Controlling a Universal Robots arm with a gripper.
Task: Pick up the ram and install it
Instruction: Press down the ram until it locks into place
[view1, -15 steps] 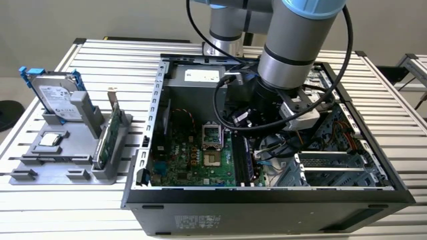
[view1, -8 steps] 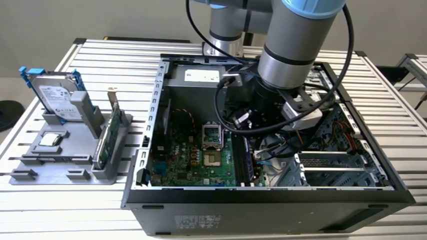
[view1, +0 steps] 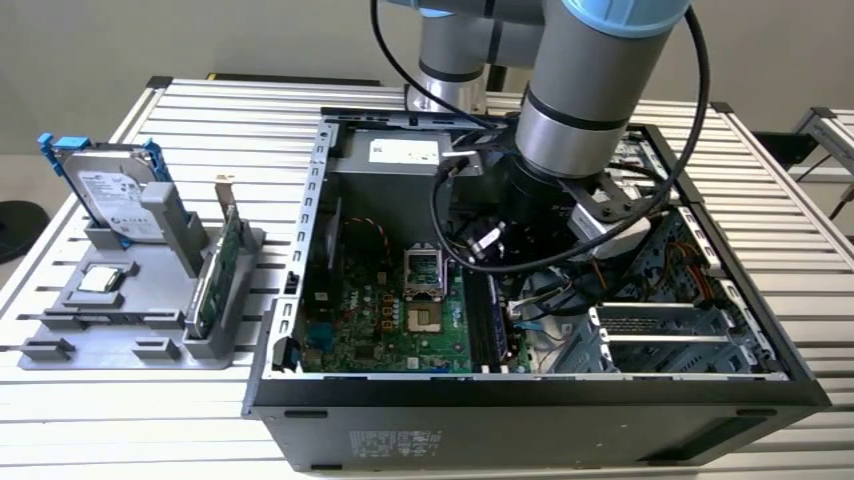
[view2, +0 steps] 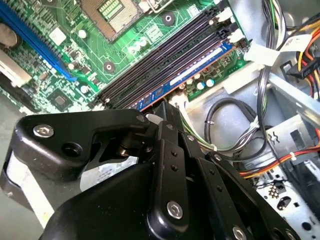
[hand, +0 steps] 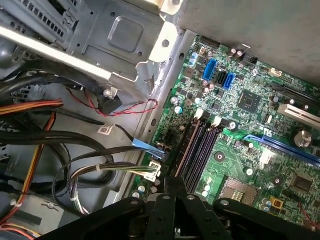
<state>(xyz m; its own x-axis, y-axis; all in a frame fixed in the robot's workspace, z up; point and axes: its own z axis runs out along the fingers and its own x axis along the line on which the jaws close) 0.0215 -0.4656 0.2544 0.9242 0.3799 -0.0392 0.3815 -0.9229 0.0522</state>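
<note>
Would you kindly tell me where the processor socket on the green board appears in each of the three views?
Exterior view: processor socket mid-board, on the exterior view's left of the memory slots.
Second wrist view: processor socket partly cut off by the frame, alongside the memory slots.
First wrist view: processor socket beside the memory slots.
Shared landmark: the memory slots.

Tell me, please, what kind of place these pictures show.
Probably a robotics test bench for computer assembly: an open computer case with its motherboard exposed sits on a slatted metal table, beside a grey parts stand holding a hard drive.
</note>
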